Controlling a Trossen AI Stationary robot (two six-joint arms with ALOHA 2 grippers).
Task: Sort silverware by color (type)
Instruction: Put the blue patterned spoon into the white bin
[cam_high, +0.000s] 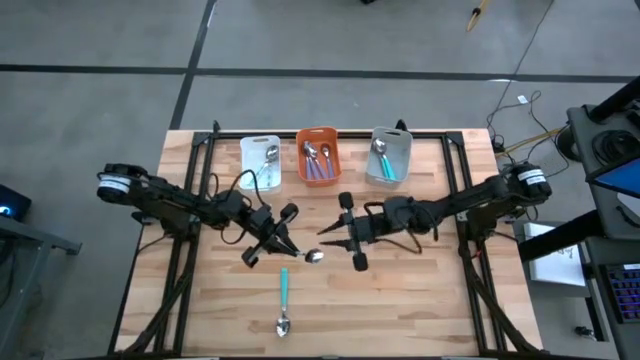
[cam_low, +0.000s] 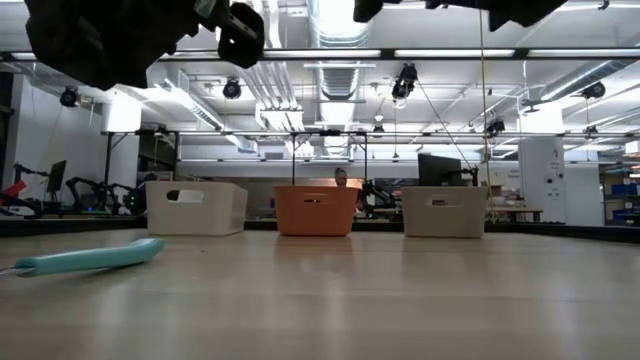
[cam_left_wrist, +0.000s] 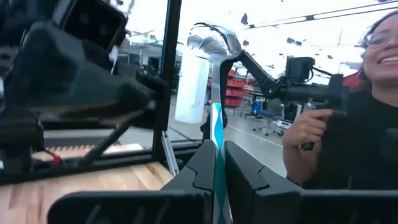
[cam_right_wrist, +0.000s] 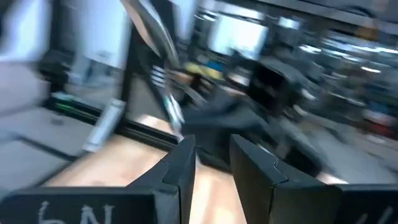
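teal-handled spoon with shiny metal bowl (cam_left_wrist: 215, 124) pinched by its slim handle in the left claw (cam_high: 283, 238), lifted off the wooden worktop (cam_high: 420, 300). thin grip, may swivel or drop during handover toward the right claw (cam_high: 345, 238), open alongside.

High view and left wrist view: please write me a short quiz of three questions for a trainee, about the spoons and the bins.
1. True or false: the left pincer is shut on a teal-handled metal spoon.
2. The purple-handled spoons lie in: A the orange rectangular bin; B the white bin; C the grey bin.
3. How many spoons lie loose on the wooden table?

Key: 1 true. 2 A. 3 one, the loose teal spoon.
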